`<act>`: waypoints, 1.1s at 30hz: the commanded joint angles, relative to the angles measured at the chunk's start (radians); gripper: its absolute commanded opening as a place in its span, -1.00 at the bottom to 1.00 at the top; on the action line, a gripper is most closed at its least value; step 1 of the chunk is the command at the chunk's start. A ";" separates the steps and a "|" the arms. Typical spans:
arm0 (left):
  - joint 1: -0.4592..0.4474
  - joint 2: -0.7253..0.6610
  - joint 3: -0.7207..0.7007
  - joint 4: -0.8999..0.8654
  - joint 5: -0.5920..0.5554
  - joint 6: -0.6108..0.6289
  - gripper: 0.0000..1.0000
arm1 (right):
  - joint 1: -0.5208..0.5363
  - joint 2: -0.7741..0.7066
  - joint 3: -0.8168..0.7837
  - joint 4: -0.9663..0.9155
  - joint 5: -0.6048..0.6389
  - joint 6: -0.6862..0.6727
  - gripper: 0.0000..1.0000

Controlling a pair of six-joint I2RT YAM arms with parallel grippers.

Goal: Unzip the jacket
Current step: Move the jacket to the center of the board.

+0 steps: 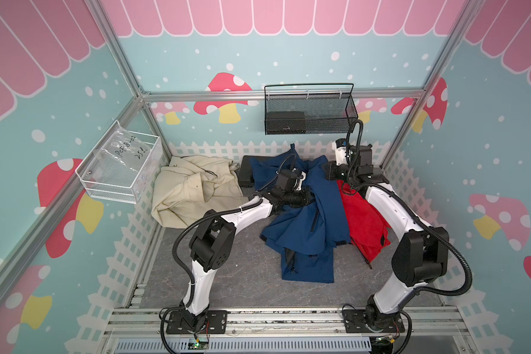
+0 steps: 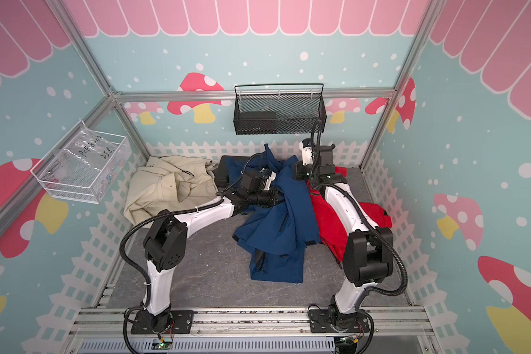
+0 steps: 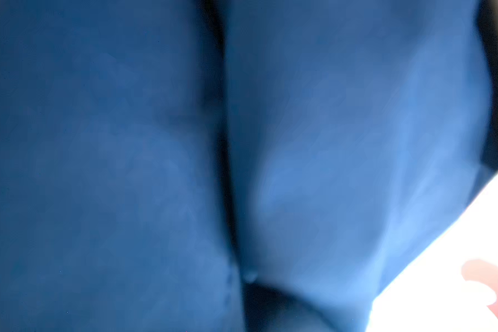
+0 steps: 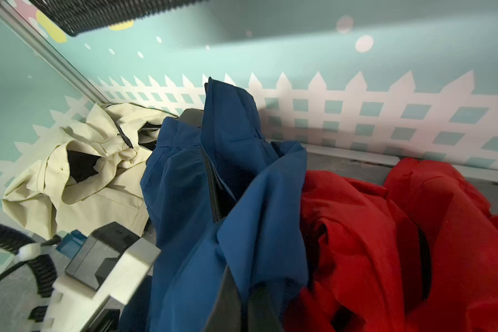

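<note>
A blue jacket [image 1: 307,226] [image 2: 276,226] lies crumpled mid-table, and its far part is pulled up into a ridge near the back wall. In the right wrist view its dark zipper [image 4: 214,186] runs down a raised fold. My right gripper [image 1: 327,171] [image 4: 246,304] is shut, with blue cloth pinched between its dark fingers. My left gripper [image 1: 302,180] [image 2: 272,180] is pushed into the jacket from the left and is shut. Its fingers are buried, and blue fabric [image 3: 127,172] fills the left wrist view.
A beige jacket [image 1: 190,193] is heaped at the back left. A red jacket [image 1: 362,220] lies under my right arm. A black box [image 1: 246,174] sits behind the blue cloth. On the walls hang a black mesh basket [image 1: 310,110] and a white wire basket [image 1: 120,165].
</note>
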 commanded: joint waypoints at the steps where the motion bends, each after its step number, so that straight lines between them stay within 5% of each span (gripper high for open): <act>1: -0.006 0.019 -0.025 0.039 -0.015 -0.036 -1.00 | -0.001 -0.010 -0.097 0.012 -0.019 0.006 -1.00; 7: -0.006 0.083 -0.027 0.027 -0.022 -0.018 -1.00 | -0.022 0.035 -0.171 0.046 -0.010 0.033 -1.00; 25: -0.074 0.390 0.468 0.017 0.054 -0.045 -1.00 | -0.183 0.091 -0.154 0.105 -0.034 0.040 -0.99; 27: -0.067 0.337 0.407 0.025 0.030 -0.024 -0.92 | -0.182 0.069 -0.154 0.119 -0.100 0.019 -0.57; 29: -0.054 0.275 0.313 0.062 0.017 -0.013 -0.63 | -0.179 0.041 -0.155 0.120 -0.120 0.009 -0.07; 33: -0.005 0.096 0.077 0.121 0.001 0.009 -0.03 | -0.173 -0.057 -0.179 0.121 -0.118 -0.012 0.46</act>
